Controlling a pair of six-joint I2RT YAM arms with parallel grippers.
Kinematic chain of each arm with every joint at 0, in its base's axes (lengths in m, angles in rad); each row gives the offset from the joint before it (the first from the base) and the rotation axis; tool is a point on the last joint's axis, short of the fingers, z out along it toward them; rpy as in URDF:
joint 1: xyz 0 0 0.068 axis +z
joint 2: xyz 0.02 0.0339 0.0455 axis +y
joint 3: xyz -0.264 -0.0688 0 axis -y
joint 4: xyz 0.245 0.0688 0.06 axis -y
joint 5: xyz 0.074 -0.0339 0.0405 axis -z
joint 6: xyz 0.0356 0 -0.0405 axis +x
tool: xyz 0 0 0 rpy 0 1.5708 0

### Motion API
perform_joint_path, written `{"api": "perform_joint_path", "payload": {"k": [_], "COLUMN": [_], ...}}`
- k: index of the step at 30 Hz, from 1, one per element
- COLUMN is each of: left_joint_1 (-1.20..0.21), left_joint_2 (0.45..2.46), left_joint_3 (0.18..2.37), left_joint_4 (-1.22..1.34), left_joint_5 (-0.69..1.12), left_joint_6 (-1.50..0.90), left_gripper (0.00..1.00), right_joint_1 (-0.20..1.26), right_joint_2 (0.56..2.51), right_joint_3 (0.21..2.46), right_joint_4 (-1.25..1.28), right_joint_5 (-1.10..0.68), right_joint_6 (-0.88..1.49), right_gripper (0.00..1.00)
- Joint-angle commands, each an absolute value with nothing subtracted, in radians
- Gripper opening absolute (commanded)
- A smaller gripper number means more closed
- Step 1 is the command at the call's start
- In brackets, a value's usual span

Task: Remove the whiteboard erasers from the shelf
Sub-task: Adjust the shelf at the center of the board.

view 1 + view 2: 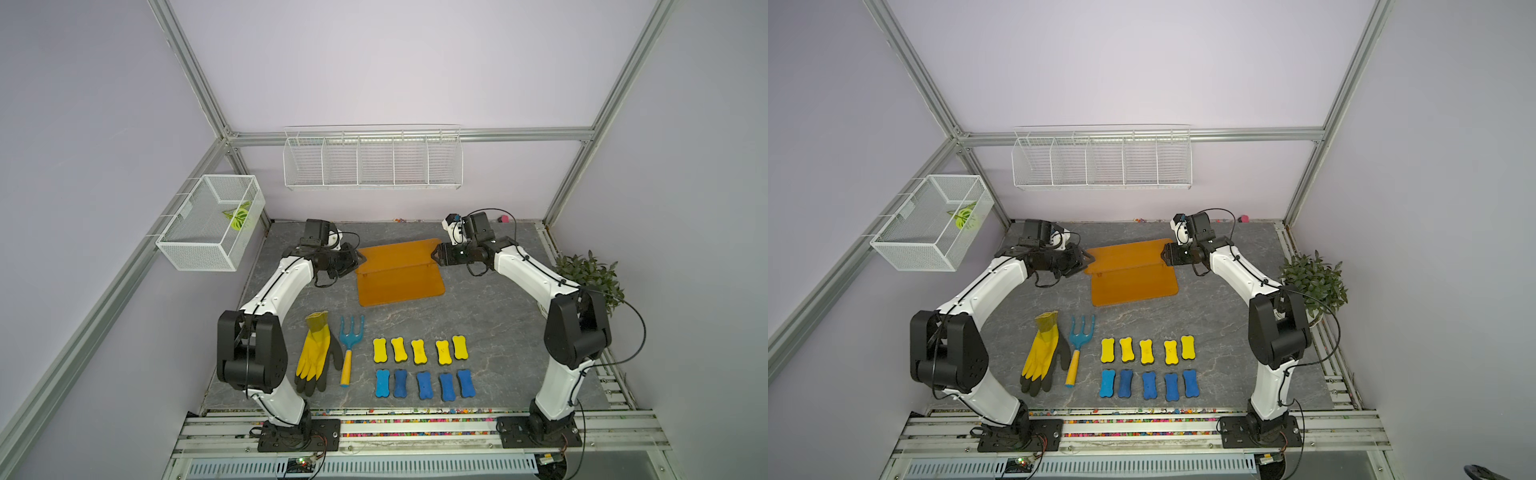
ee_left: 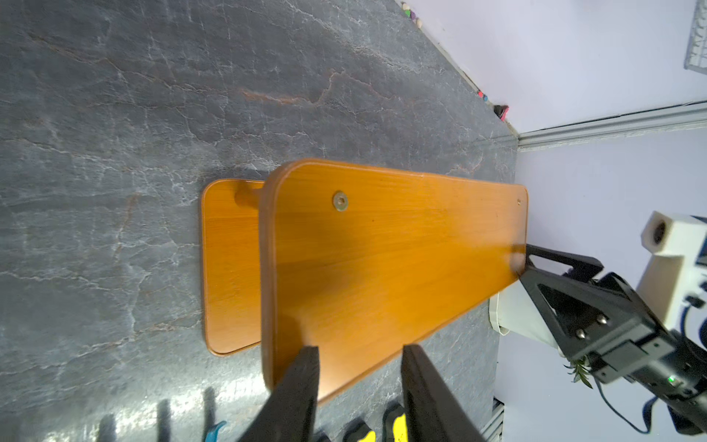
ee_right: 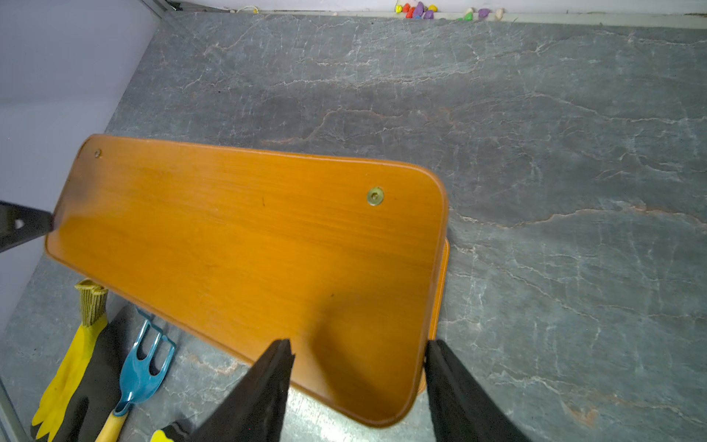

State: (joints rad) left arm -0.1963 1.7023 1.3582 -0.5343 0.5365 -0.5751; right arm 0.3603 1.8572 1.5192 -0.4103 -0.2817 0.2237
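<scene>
The shelf (image 1: 399,282) stands bare near the back of the table (image 1: 490,316). All ten erasers (image 1: 419,351) lie well in front of it, a yellow row behind a blue row, so I judge the clearing done. My left gripper (image 1: 360,261) and right gripper (image 1: 435,254) sit at opposite ends of the upper board (image 2: 382,248), jaws parted and carrying nothing, probably to steady or square it. Whether the tips press the wood I cannot tell.
</scene>
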Motion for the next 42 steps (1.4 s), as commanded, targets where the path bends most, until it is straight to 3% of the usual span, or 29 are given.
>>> {"api": "perform_joint_path", "payload": {"k": [1,10,16,24,37,42], "left_joint_1": [-0.187,-0.173,-0.175,-0.213,-0.306,-0.306], "left_joint_2": [1.74,1.697,1.824,1.851,1.875,1.814], "left_joint_3": [1.38,1.437,1.478,1.497,1.534,1.509], "left_joint_4": [-0.563,-0.607,-0.617,-0.582,-0.586,-0.602], "left_joint_5": [0.506,0.308,0.397,0.477,0.492,0.358], "left_joint_6": [-0.565,-0.523,-0.523,-0.531,-0.516,-0.489], "left_gripper": [0.41,0.5,0.51,0.52,0.46,0.54], "right_joint_1": [0.355,0.327,0.324,0.316,0.316,0.303], "right_joint_2": [1.811,1.874,1.939,1.964,1.814,1.722], "right_joint_3": [1.506,1.595,1.662,1.663,1.492,1.429], "right_joint_4": [-0.379,-0.405,-0.435,-0.453,-0.407,-0.428], "right_joint_5": [-0.288,-0.291,-0.319,-0.325,-0.318,-0.218], "right_joint_6": [0.233,0.238,0.248,0.264,0.279,0.252], "right_gripper": [0.62,0.64,0.65,0.66,0.64,0.71]}}
